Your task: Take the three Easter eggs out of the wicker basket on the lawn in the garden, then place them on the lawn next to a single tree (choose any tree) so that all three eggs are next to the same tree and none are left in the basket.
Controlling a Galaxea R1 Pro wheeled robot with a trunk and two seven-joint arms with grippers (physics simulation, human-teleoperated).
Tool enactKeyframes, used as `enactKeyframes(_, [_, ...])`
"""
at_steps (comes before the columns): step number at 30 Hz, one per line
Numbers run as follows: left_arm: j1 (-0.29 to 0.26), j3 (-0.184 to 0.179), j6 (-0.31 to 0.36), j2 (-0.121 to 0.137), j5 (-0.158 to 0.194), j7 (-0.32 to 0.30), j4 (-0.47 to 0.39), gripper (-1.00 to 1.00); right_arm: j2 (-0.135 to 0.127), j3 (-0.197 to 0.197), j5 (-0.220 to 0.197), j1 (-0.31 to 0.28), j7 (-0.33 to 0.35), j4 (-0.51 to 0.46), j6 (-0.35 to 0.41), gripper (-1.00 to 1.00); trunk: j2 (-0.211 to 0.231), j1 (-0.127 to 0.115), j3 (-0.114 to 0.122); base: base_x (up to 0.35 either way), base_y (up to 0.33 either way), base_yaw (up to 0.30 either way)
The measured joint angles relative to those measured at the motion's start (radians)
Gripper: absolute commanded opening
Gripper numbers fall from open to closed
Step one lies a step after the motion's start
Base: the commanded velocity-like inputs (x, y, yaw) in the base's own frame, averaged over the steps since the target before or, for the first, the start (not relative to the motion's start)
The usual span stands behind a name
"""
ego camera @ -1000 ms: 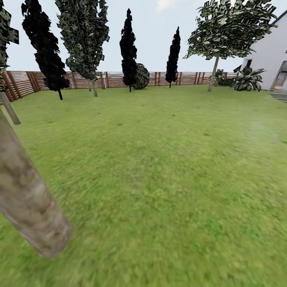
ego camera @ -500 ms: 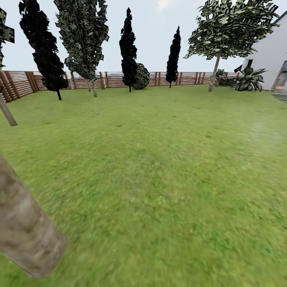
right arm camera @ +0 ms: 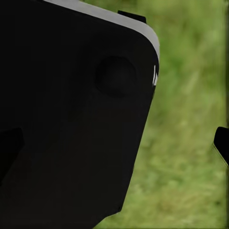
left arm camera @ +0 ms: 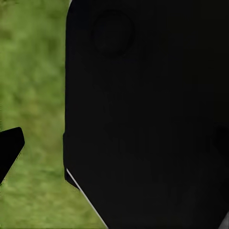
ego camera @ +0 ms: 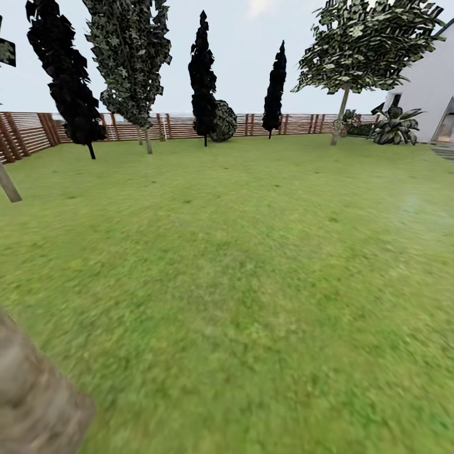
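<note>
Black robot bodywork (left arm camera: pixel 148 119) blocks most of the left wrist view, and a similar black panel (right arm camera: pixel 71 119) blocks the right wrist view, so whether either gripper's fingers are apart or together cannot be told. Blurry green lawn (ego camera: pixel 252 271) spreads beyond them. In the head view a thick pale trunk (ego camera: pixel 31 397) stands close at the left. Far off, a slatted wooden fence (ego camera: pixel 189 126) backs black-leaved trees (ego camera: pixel 203 69), a round bush (ego camera: pixel 224 121) and a blotchy-leaved tree (ego camera: pixel 369 44) near a white house (ego camera: pixel 429 82).
</note>
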Motion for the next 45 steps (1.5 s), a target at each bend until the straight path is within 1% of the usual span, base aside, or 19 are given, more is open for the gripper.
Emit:
enactKeyframes(37, [0.0, 0.0, 0.0, 0.001, 0.0, 0.0, 0.0, 1.0, -0.002, 0.001, 0.001, 0.0, 0.0, -0.002, 0.0, 1.0, 0.0, 0.0, 0.0, 0.326, 0.0, 0.0])
enactKeyframes(45, [0.0, 0.0, 0.0, 0.001, 0.0, 0.0, 0.0, 1.0, -0.002, -0.001, -0.008, 0.0, 0.0, 0.0, 0.001, 1.0, 0.0, 0.0, 0.0, 0.326, 0.0, 0.0])
